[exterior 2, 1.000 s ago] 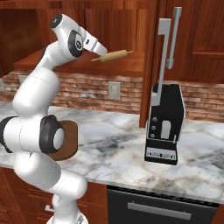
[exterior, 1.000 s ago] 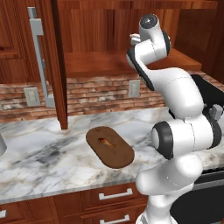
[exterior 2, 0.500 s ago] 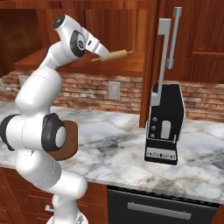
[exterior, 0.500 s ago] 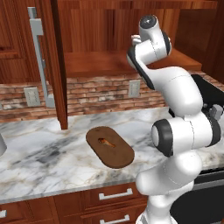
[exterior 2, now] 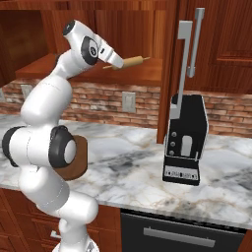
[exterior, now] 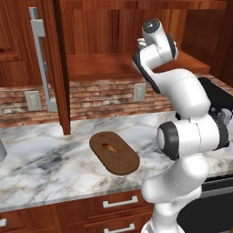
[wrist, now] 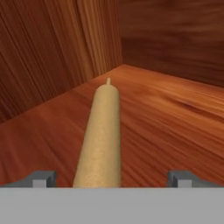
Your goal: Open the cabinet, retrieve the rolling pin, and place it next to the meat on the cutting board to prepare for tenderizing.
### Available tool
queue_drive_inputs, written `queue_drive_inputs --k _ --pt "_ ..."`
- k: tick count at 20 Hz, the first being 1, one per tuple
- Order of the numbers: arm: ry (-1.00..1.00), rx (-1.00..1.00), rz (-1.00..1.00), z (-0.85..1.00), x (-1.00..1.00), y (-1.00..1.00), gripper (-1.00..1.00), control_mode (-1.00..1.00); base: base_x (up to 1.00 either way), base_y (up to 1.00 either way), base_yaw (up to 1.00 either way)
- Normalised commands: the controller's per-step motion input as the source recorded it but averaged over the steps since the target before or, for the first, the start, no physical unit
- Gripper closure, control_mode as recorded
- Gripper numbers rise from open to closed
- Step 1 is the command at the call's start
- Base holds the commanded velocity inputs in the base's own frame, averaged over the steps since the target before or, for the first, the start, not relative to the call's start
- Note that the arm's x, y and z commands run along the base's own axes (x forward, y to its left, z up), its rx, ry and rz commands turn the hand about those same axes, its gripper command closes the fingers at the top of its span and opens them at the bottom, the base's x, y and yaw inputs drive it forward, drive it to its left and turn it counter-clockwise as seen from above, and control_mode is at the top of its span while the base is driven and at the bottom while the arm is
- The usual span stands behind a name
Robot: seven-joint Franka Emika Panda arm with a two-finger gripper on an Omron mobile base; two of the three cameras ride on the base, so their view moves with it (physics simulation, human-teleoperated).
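Cabinet (exterior: 118, 32): both doors stand open, shelf exposed above the brick backsplash. No obstruction noted at the opening.

Counter (exterior: 54, 159): marble, carrying the cutting board (exterior: 114, 153) near its front edge. The meat (exterior: 109, 147) lies toward the middle of the board, with bare board on either side of it.

Rolling pin (wrist: 101, 135): lying flat on the cabinet shelf, running lengthwise away from the hand camera.

End effector (wrist: 109, 178): jaws spread wide, nothing held. The two tips straddle the near part of the pin, one on each side, not touching it.

Risk assessment: the pin is round and free to roll on smooth wood. An off-centre closure could push it sideways or squirt it toward the back wall. A grip near one end would likely let it tilt during withdrawal and strike the shelf edge or door.
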Motion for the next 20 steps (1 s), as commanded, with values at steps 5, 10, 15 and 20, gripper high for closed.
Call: queue_drive_inputs --k 5,10,15,20 --pt "0.0 0.0 -0.06 -0.06 0.3 -0.06 -1.0 -1.0 0.0 0.0 0.0" --pt "0.02 0.0 -0.06 -0.1 0.34 -0.02 -1.0 -1.0 0.0 0.0 0.0" --pt "0.02 0.01 -0.03 -0.1 0.24 0.0 -1.0 -1.0 0.0 0.0 0.0" --pt "0.0 0.01 0.0 -0.23 0.08 0.0 1.0 -1.0 0.0 0.0 0.0"
